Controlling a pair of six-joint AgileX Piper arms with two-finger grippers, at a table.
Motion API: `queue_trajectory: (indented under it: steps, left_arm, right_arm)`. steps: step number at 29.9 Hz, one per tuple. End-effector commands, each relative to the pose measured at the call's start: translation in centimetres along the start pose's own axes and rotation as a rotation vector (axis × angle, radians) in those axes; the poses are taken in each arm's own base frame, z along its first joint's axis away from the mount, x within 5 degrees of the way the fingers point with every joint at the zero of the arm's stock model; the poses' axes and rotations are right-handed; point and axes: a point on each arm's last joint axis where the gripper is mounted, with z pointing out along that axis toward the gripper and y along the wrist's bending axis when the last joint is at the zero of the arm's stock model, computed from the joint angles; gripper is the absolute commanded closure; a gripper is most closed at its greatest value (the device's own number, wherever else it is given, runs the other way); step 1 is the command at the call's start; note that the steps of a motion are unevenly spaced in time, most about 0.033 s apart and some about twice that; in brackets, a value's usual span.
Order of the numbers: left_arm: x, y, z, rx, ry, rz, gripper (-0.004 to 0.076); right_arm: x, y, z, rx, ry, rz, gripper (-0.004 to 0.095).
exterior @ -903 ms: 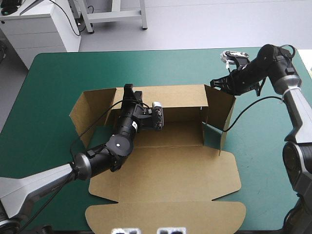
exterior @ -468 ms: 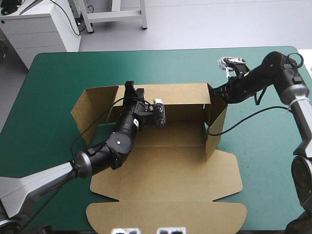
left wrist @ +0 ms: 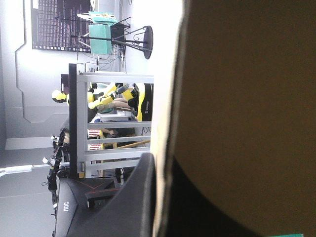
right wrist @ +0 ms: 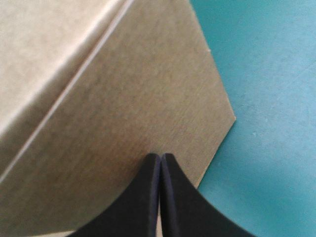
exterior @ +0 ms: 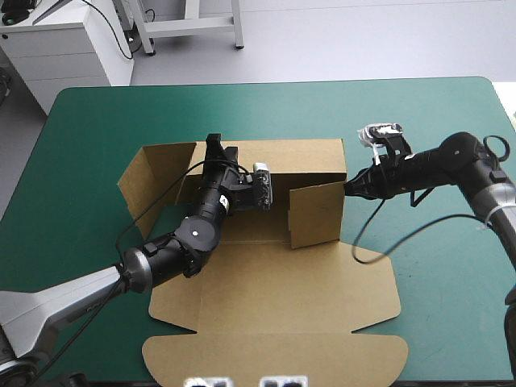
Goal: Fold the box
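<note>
Across the middle of the teal-green-covered bench [exterior: 89, 121] lies the box [exterior: 282, 282], a cut sheet of brown board, partly raised. Its long back wall [exterior: 302, 155] stands upright, the right-end flap [exterior: 316, 214] is swung inward across the floor, and the left-end flap [exterior: 149, 173] splays outward. The broad front panel [exterior: 274, 355] lies flat toward the near edge.

The left hand [exterior: 214, 148] is clamped on the back wall's top edge, the board caught between its black fingers [left wrist: 133, 197] with scarcely a gap. The right hand [right wrist: 160, 157] holds nothing: its fingers are pressed together into one point, the tip touching the flap's outer face.

That single point of contact looks like the weak spot. If the tip slides along the smooth board or off its edge, the flap would likely spring back outward. Too hard a push could instead buckle the crease, or drag the whole sheet sideways, straining the wall in the left hand's grip. The splayed left-end flap gives no support yet.
</note>
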Motion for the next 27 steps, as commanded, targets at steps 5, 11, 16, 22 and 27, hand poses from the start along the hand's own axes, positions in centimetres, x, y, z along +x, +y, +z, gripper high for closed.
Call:
queue_trajectory:
  steps: [5,11,16,22,27]
  left_arm:
    - [0.1,2.4,-0.8,-0.082,-0.013,-0.031,0.0732]
    - [0.0,2.4,-0.8,-0.075,-0.02,-0.035,0.0732]
    - [0.0,2.4,-0.8,-0.073,-0.016,-0.04,0.0732]
    - [0.2,2.4,-0.8,-0.079,-0.003,-0.043,0.0732]
    - [0.2,2.4,-0.8,-0.079,-0.002,-0.043,0.0732]
  right_arm:
    - [0.6,2.5,-0.3,-0.081,-0.167,-0.036,0.0925]
    - [0.3,6.1,1.7,-0.111,-0.171,-0.119,0.0924]
    - [0.4,8.1,2.6,-0.136,-0.165,-0.146,0.0924]
    - [0.8,8.8,2.1,-0.174,-0.136,-0.168,0.0924]
    - [0.9,9.3,0.5,-0.131,-0.152,-0.2,0.0924]
